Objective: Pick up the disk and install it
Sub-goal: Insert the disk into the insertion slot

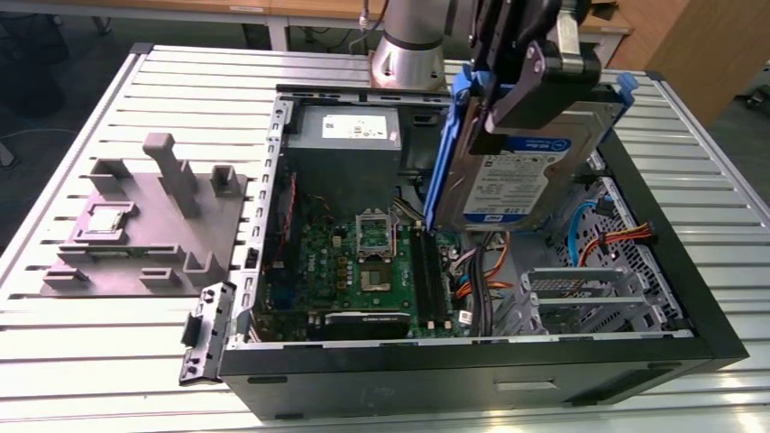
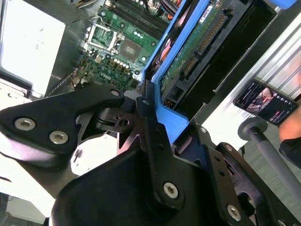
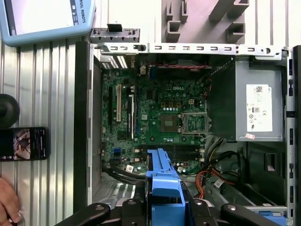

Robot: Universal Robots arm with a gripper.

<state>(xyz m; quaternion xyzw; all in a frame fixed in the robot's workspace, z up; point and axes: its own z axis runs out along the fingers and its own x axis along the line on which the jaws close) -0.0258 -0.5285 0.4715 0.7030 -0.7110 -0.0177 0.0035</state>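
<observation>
Blue-framed silver disk (image 1: 515,185), white-and-blue label, print illegible: my pincer (image 1: 532,106) is clamped on its upper edge, holding it upright over the open computer case (image 1: 481,379).

You have a slatted metal table (image 1: 108,361) under bright light. Beyond it you see a wooden desk (image 1: 180,7), and a wooden panel (image 1: 698,54) at the exterior view's right. The floor (image 1: 36,135) is dark.

Covered and cropped parts

In the exterior view the gripper (image 1: 520,106) covers the disk's (image 1: 511,185) upper end, and the disk hides part of the computer case (image 1: 680,271) behind it. In the first wrist view the picture's edge crops a hand (image 3: 6,203) and a phone (image 3: 23,143).
</observation>
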